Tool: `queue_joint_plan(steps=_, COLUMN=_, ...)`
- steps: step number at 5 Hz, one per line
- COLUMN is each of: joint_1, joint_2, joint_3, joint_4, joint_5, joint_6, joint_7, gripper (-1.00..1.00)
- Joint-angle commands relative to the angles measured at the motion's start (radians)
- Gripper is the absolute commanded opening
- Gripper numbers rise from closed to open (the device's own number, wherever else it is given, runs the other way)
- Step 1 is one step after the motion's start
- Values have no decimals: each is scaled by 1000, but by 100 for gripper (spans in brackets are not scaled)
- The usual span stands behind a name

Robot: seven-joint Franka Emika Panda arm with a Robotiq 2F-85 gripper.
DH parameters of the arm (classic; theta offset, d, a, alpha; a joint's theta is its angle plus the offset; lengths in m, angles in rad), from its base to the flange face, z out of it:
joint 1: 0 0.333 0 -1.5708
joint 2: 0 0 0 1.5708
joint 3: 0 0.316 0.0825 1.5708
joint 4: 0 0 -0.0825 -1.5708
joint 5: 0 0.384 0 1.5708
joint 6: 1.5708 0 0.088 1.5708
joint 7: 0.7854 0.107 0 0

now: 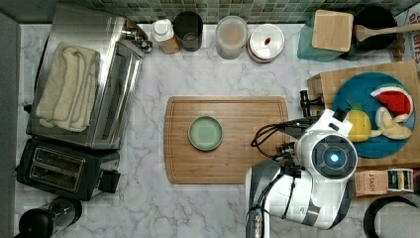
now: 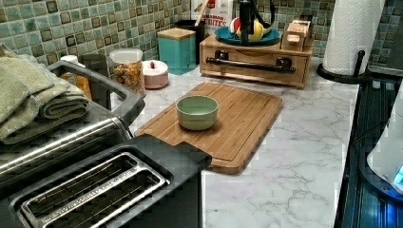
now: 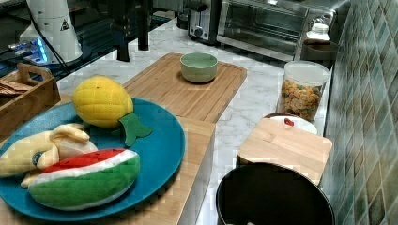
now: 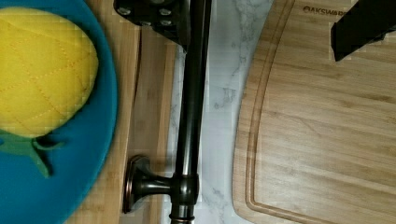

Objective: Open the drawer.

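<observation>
I'm lining up on the drawer (image 2: 254,64) beyond the cutting board (image 2: 223,121); gripper (image 4: 264,18) seems spread, still above the handle (image 4: 191,107) — next, clamp it and pull toward the board.

marble counter (image 1: 148,99) | cutting board (image 1: 247,163) centre | toaster (image 1: 64,168) | toaster oven (image 1: 111,94) | jars (image 1: 232,35)

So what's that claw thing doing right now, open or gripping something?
Gripper: jaws open, still above the drawer's black bar handle, holding nothing yet.

top: overhead | left, right: low, opposed, sharing cutting board (image 2: 223,118) | wrist: close, downward
</observation>
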Motion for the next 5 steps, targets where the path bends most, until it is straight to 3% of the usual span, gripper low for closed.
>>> queue_joint_plan(steps=1, joint_1=-20, joint_2=62, joint_3=23, joint_4=-11, joint_5=-96, joint_6=159, joint_7=5, gripper=100)
queue_joint_plan(steps=2, joint_1=-3, joint_2=92, joint_3=-17, joint_4=-9, joint_5=-103, joint_6=185, joint_7=0, gripper=100)
queue_joint_plan(steps=4, joint_1=-26, joint_2=133, joint_3=-29, joint_4=-33, joint_5=-135, joint_6=250, joint_7=89, gripper=100)
queue_joint_plan(steps=5, joint_1=-48, joint_2=180, joint_3=-54, joint_4=-26, joint_5=-107, joint_6=301, joint_7=33, gripper=100)
